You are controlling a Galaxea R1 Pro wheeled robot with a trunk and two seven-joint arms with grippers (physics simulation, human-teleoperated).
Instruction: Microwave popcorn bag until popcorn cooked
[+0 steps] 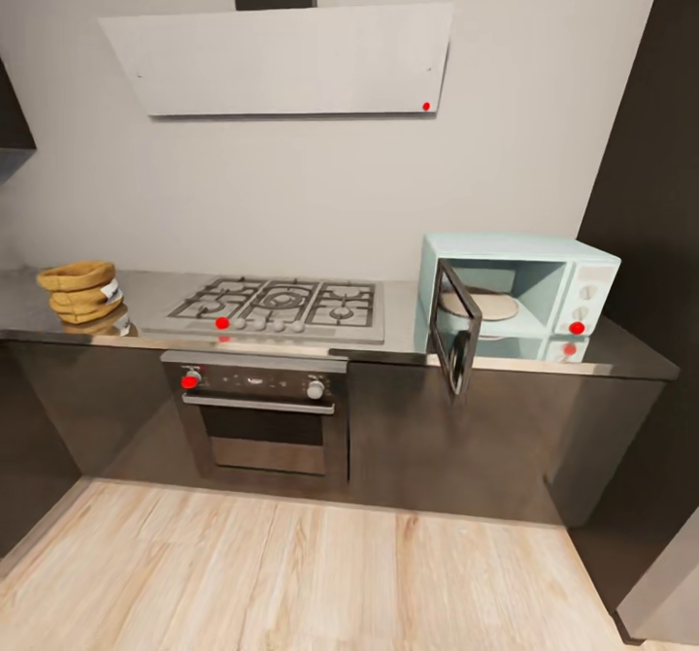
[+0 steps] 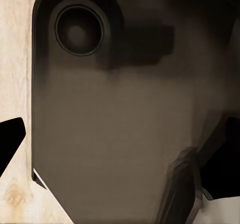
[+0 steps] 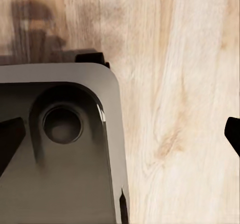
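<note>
While the microwave (image 1: 515,297) already stood with its door swung open at the right end of the tabletop (image 1: 146,292), the popcorn bag (image 1: 82,290) was still sitting far at the left end, well apart from it, with the gas hob (image 1: 282,307) between them. Nothing was picked up yet, so carrying, closing and heating all remained. Both wrist views looked down at the wooden floor (image 3: 185,109); the dark finger tips stood wide apart, holding nothing.

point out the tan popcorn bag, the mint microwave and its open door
tan-yellow crumpled popcorn bag (image 1: 82,290), head view, middle fold
pale mint-blue microwave (image 1: 524,246), head view, top panel
dark glass microwave door (image 1: 454,326), head view, glass pane
</note>
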